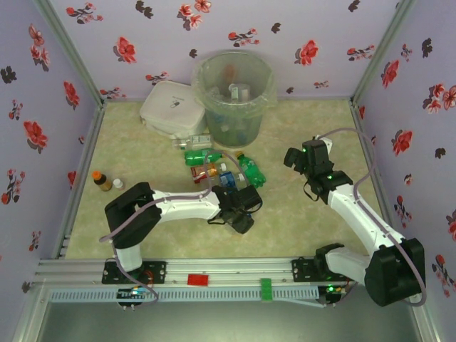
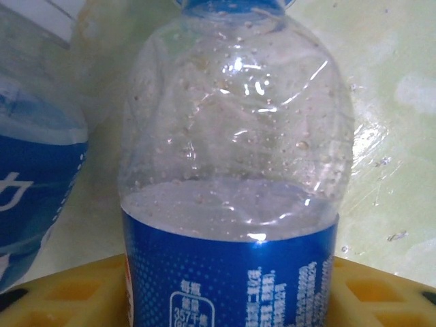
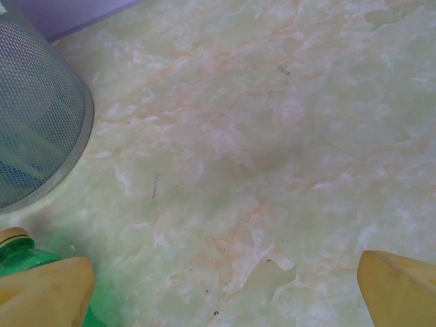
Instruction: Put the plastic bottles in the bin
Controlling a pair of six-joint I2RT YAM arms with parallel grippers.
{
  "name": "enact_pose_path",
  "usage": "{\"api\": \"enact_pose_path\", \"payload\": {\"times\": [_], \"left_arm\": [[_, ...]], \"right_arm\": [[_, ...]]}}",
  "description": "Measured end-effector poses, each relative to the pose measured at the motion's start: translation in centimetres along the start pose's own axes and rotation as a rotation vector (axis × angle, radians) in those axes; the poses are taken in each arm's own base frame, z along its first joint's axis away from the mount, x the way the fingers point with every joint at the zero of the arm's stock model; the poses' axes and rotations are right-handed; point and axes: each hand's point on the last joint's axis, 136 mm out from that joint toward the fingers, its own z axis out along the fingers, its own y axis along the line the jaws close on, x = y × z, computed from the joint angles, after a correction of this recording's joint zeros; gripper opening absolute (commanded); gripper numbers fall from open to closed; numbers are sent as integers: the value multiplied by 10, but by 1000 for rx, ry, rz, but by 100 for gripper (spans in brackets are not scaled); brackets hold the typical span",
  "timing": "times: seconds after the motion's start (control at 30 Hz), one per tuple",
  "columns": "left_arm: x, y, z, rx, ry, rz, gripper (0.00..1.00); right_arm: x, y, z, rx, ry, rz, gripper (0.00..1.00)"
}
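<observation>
Plastic bottles (image 1: 226, 171): lying clustered on worktop (image 1: 299, 221) in front of bin (image 1: 246, 117), several inside. Executing pick step: bracketing blue-labelled bottle (image 2: 231, 170) with left jaws, clamp not verifiable; holding right jaws spread wide, empty. Requiring next: confirming clamp, lifting clear, carrying over bin rim.

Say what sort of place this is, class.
Probably a robot test booth: flower-print walls box in a table, two arms are bolted to a rail, and bottles lie by a bin.
</observation>
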Motion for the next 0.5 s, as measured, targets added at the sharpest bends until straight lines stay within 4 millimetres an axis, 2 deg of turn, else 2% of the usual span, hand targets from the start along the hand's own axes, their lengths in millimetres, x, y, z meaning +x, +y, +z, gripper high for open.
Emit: {"api": "enact_pose_path", "payload": {"times": [0.1,0.2,0.27,0.4,0.5], "left_arm": [[-2,0,-5,9,-24,1,52],[-5,0,-19,28,-74,1,51],[-11,-1,-35,48,-131,1,50],[-31,-1,-77,102,-291,-20,50],[-49,7,-109,133,-419,-57,50]], "right_arm": [[0,0,0,0,0,0,99],[0,1,0,-4,3,0,100],[1,2,0,-11,6,1,100],[3,6,3,-30,16,4,100],[5,12,6,-57,30,10,100]]}}
